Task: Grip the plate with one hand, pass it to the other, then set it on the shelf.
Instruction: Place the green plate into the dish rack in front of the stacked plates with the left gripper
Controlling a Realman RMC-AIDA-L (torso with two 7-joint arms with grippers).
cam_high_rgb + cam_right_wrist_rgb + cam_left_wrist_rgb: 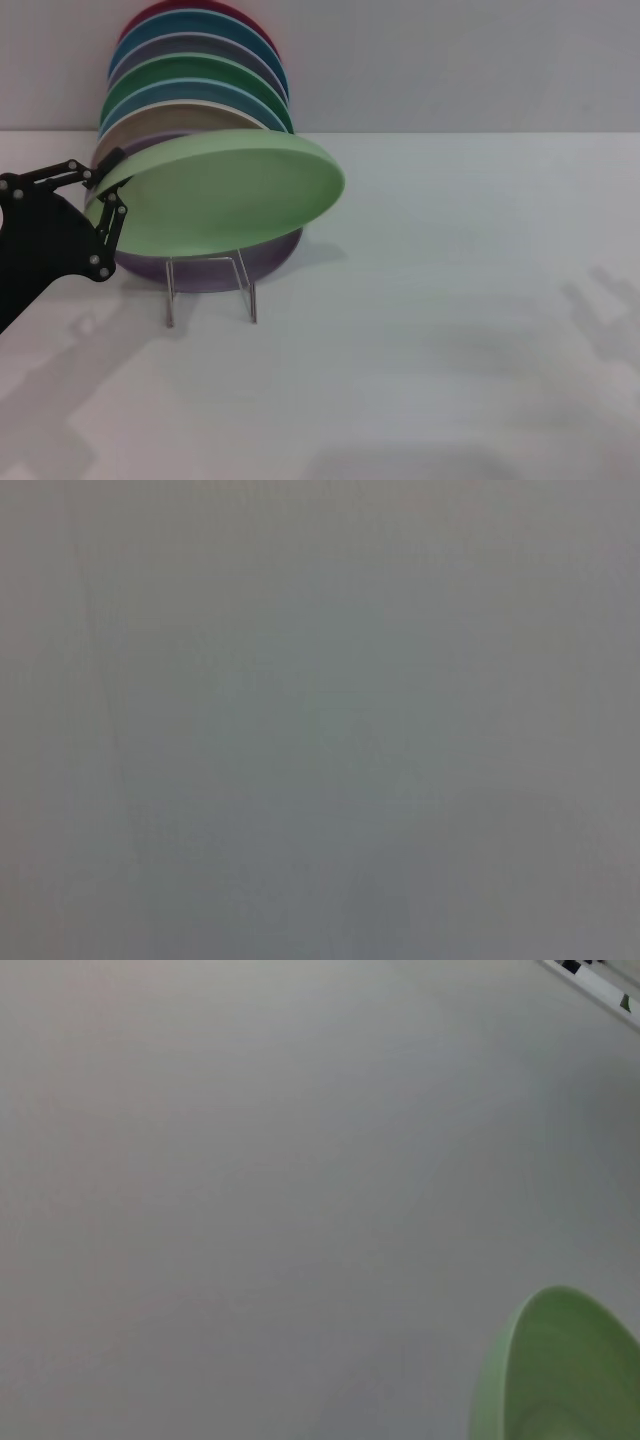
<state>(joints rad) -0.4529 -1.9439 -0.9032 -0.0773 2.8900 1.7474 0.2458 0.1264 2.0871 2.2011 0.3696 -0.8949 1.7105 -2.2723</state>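
Note:
The pale mint-green plate (pixel 225 195) is tilted, its hollow side facing forward, in front of the row of plates on the shelf. My left gripper (pixel 110 190), black and slim, comes in from the left and is shut on the plate's left rim. A piece of the plate's rim also shows in the left wrist view (pixel 565 1375). The shelf's thin clear front frame (pixel 247 290) stands on the table just below the plate. My right gripper is out of view; the right wrist view shows only a plain grey surface.
Several plates stand in a row on the shelf behind the mint one: a lavender plate (pixel 275 255) nearest, a tan white-rimmed plate (pixel 190 75), then blue and maroon ones against the back wall. The white table (pixel 450 300) stretches to the right and front.

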